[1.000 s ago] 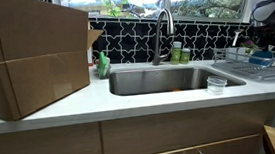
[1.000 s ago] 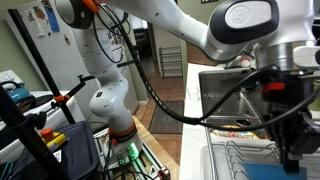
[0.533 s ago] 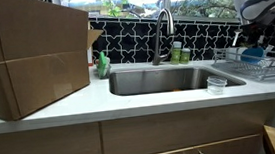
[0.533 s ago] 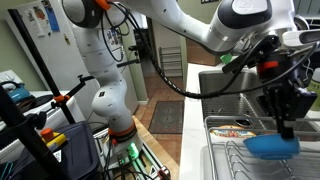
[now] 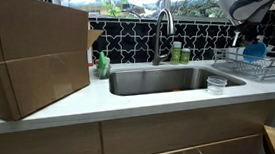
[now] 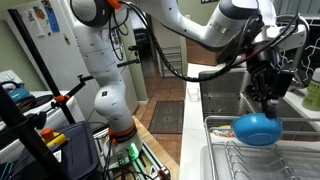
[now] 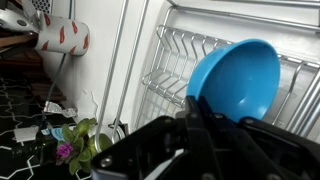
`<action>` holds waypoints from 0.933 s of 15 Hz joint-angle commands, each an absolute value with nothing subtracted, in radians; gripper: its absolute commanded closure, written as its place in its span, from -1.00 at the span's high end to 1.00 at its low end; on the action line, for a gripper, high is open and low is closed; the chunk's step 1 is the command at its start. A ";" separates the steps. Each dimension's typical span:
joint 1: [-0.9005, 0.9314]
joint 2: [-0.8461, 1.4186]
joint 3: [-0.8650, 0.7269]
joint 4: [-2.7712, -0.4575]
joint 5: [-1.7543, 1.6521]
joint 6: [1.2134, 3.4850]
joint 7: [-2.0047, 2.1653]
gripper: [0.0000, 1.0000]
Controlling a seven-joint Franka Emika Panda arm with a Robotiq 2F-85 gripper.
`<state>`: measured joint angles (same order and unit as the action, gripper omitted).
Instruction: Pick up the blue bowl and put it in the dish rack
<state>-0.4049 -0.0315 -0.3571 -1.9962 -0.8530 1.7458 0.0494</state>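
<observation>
My gripper [image 6: 262,106] is shut on the rim of the blue bowl [image 6: 257,128] and holds it in the air just above the dish rack [image 6: 240,158]. The bowl hangs tilted, its open side turned sideways. In an exterior view the bowl [image 5: 255,49] hangs over the wire rack [image 5: 260,69] at the right end of the counter. In the wrist view the blue bowl [image 7: 234,79] fills the middle, clamped between my fingers [image 7: 203,118], with the rack's thin bars [image 7: 165,66] behind it.
A steel sink basin [image 5: 168,80] with a tall faucet [image 5: 162,33] sits mid-counter. A small clear cup [image 5: 216,84] stands at the sink's right edge. A large cardboard box [image 5: 30,56] fills the counter's left. Soap bottles [image 5: 179,52] stand behind the sink.
My gripper has risen with the blue bowl in it. The bowl, first low at the rack, now hangs higher above the rack and is tilted.
</observation>
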 commanded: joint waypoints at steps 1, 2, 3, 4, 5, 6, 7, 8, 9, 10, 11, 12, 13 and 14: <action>-0.380 0.008 -0.350 -2.003 -0.918 1.689 0.113 -0.98; -0.377 0.017 -0.350 -2.007 -0.925 1.697 0.132 -0.98; -0.376 0.027 -0.352 -2.010 -0.925 1.713 0.151 -0.98; -0.375 0.034 -0.352 -2.014 -0.919 1.724 0.166 -0.98; -0.374 0.039 -0.352 -2.018 -0.906 1.730 0.175 -0.98; -0.373 0.041 -0.352 -2.023 -0.895 1.738 0.180 -0.98; -0.372 0.044 -0.351 -2.027 -0.891 1.740 0.185 -0.98; -0.372 0.051 -0.351 -2.028 -0.896 1.734 0.189 -0.98; -0.372 0.060 -0.352 -2.030 -0.905 1.729 0.195 -0.98; -0.373 0.067 -0.352 -2.029 -0.905 1.724 0.198 -0.98; -0.373 0.074 -0.353 -2.030 -0.905 1.723 0.205 -0.98; -0.373 0.083 -0.353 -2.027 -0.901 1.716 0.211 -0.98; -0.372 0.091 -0.352 -2.025 -0.901 1.716 0.220 -0.98; -0.372 0.098 -0.352 -2.020 -0.897 1.715 0.223 -0.98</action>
